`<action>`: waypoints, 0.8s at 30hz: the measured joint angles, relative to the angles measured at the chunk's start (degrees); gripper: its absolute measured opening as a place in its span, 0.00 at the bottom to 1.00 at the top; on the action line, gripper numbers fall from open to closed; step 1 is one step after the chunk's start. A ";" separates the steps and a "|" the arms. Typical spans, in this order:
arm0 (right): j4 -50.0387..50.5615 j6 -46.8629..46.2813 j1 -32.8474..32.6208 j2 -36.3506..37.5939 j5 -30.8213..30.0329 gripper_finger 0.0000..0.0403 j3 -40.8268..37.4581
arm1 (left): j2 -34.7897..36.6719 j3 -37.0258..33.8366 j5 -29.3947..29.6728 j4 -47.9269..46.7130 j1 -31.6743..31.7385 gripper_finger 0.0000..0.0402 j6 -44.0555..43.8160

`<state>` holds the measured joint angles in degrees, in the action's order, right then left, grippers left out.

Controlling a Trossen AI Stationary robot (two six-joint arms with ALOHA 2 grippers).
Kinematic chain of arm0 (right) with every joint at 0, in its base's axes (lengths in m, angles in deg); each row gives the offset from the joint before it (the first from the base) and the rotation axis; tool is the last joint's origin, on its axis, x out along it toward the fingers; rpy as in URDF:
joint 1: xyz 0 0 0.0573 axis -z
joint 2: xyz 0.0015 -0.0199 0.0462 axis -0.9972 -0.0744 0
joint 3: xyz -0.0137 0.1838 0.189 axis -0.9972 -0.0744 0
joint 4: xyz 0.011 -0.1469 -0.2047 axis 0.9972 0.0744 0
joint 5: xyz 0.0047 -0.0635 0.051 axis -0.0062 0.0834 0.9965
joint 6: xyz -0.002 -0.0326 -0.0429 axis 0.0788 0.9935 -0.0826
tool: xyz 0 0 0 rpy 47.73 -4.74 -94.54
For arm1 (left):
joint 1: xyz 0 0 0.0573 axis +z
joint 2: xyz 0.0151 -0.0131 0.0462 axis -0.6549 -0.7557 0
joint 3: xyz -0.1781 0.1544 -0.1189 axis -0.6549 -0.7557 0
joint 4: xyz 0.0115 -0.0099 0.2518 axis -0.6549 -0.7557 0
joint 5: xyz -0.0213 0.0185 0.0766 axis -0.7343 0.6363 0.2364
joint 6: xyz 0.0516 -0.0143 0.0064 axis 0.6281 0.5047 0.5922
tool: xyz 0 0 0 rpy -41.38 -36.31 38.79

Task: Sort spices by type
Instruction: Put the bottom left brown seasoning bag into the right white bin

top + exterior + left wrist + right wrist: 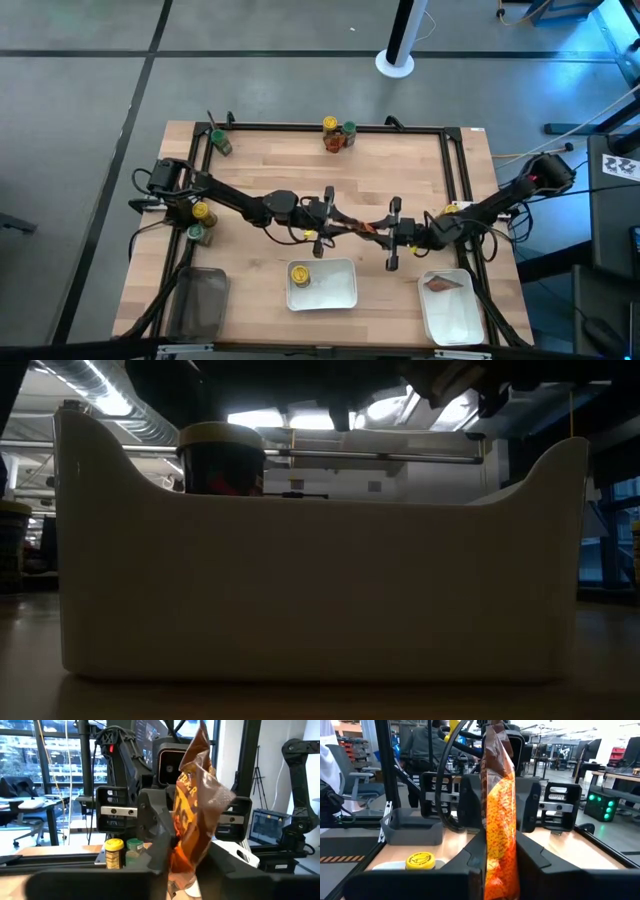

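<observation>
A red-orange packet (362, 228) hangs in the air over the middle of the table, between my two grippers, which face each other. My left gripper (340, 224) comes at it from the table's left and is shut on it. My right gripper (385, 233) comes from the right and is also shut on it. In the left wrist view the packet (196, 805) looks crumpled and stands upright. In the right wrist view the packet (498, 805) shows edge-on. A yellow-capped jar (299, 274) stands in the middle white tray (340, 292). Another packet (438, 285) lies in the right white tray (455, 318). My left gripper pinches the packet's lower part (186, 862) between its two fingers, level, from the table's left. The packet is lifted clear and stands upright above the fingers. My right gripper pinches the packet's lower half (497, 865) between its two fingers, level, from the table's right. Here the packet is edge-on, upright and clear of the table.
A dark bin (198, 300) sits at the near left corner. Jars with yellow (330, 124) and green (348, 130) caps stand at the far edge, and a green-capped one (218, 140) at the far left. Two more jars (200, 222) stand under my left arm. A black frame rims the table.
</observation>
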<state>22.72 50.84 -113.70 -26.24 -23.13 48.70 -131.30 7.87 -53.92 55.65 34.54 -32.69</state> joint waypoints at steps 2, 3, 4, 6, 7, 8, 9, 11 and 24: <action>-0.24 0.28 0.00 -0.27 -0.02 0.15 0.00 | 0.00 0.00 -0.09 0.01 0.00 0.05 0.06; -0.23 0.29 0.00 -0.32 -0.01 0.15 0.00 | 0.00 0.00 -0.21 -0.02 0.00 0.03 0.28; -0.21 0.28 0.00 -0.32 0.00 0.15 0.00 | 0.00 0.00 -0.22 0.03 -0.01 0.02 0.60; -0.21 -0.32 0.00 -0.32 0.03 0.15 0.03 | 0.00 0.00 -0.13 0.04 -0.02 0.02 1.09; -0.18 -0.74 0.00 -0.32 0.00 0.16 0.04 | 0.00 0.00 -0.11 0.04 0.00 0.02 1.12; -0.18 -0.93 0.00 -0.32 0.02 0.16 0.04 | 0.00 0.00 -0.11 0.04 0.00 0.02 1.21; -0.18 -1.00 0.00 -0.32 0.02 0.16 0.04 | 0.00 0.00 -0.09 0.04 0.00 0.01 1.33; 0.18 -0.98 -0.09 -0.32 0.00 0.18 0.04 | 0.00 0.00 -0.05 -0.01 0.00 0.01 1.29; 16.73 -2.50 -0.15 9.38 0.07 0.55 1.95 | 0.20 0.00 0.63 -5.86 0.06 0.00 2.06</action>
<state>39.45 48.34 -113.85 -16.86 -23.06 50.65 -131.11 7.87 -53.29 49.78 34.60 -30.63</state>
